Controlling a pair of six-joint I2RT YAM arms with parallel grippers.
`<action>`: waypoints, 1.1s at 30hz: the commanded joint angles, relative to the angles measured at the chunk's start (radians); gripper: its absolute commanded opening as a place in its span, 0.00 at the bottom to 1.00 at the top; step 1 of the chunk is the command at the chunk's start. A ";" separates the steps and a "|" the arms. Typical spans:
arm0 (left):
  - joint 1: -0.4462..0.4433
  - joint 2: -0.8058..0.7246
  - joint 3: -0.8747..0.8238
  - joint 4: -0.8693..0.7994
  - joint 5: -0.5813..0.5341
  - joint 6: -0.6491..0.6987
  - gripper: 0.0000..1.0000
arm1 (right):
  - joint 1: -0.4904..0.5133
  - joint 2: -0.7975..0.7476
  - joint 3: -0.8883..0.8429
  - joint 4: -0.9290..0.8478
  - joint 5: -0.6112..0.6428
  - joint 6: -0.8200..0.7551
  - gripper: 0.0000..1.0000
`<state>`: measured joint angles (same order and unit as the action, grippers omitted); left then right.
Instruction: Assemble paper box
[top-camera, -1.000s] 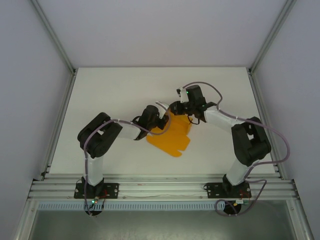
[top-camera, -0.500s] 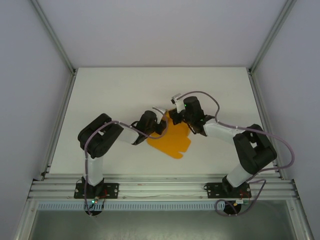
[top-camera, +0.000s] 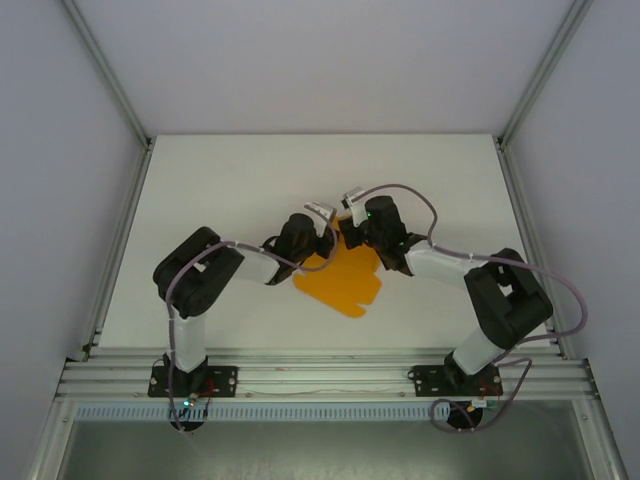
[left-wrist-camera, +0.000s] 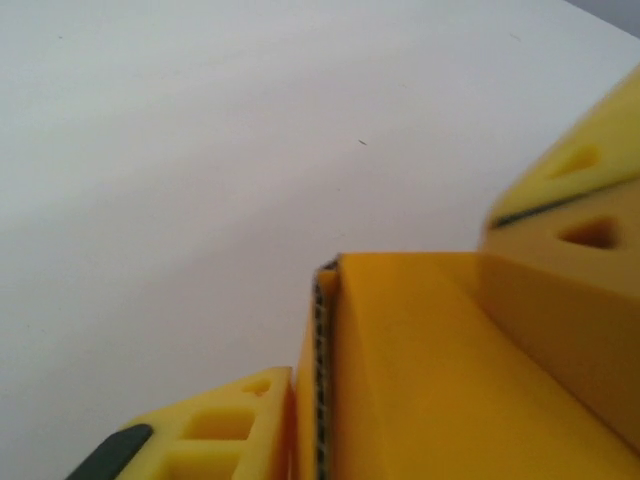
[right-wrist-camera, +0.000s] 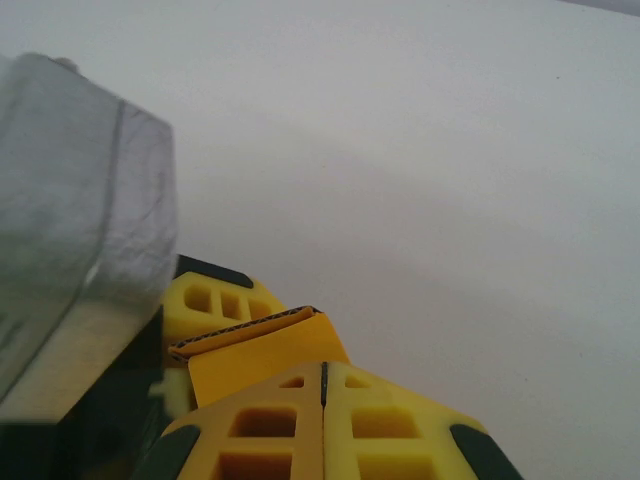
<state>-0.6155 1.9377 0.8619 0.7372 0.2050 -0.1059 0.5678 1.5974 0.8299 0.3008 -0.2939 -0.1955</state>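
Observation:
The paper box (top-camera: 340, 282) is a bright orange card sheet lying flat mid-table, with its far-left flap raised. My left gripper (top-camera: 320, 236) is at that flap. In the left wrist view the doubled, corrugated flap edge (left-wrist-camera: 326, 370) stands between its jaws, one yellow finger (left-wrist-camera: 215, 435) pressed against its left face and the other visible to its right. My right gripper (top-camera: 351, 232) faces it from the right. Its fingers (right-wrist-camera: 290, 425) are shut pad to pad with nothing between them, the tips resting against the orange flap (right-wrist-camera: 262, 352).
The white table (top-camera: 230, 180) stretches wide behind and to both sides of the card. Aluminium frame rails (top-camera: 120, 250) and grey walls bound it. A blurred grey part of the left arm (right-wrist-camera: 80, 200) crowds the left of the right wrist view.
The right gripper has turned at the flap, close to the left gripper. The left gripper has barely moved. The sheet stays in place.

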 joint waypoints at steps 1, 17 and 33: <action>0.016 0.048 0.033 0.045 0.009 -0.017 0.15 | 0.011 0.063 -0.041 -0.241 0.000 -0.001 0.05; -0.015 0.103 0.058 -0.099 -0.475 -0.055 0.00 | 0.011 0.060 -0.031 -0.247 0.004 0.107 0.05; -0.024 0.073 0.008 -0.068 -0.286 -0.046 0.37 | 0.010 0.062 -0.028 -0.248 0.028 0.169 0.04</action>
<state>-0.6601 1.9923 0.8986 0.7223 -0.0898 -0.1349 0.5705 1.6127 0.8528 0.2813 -0.2630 -0.0444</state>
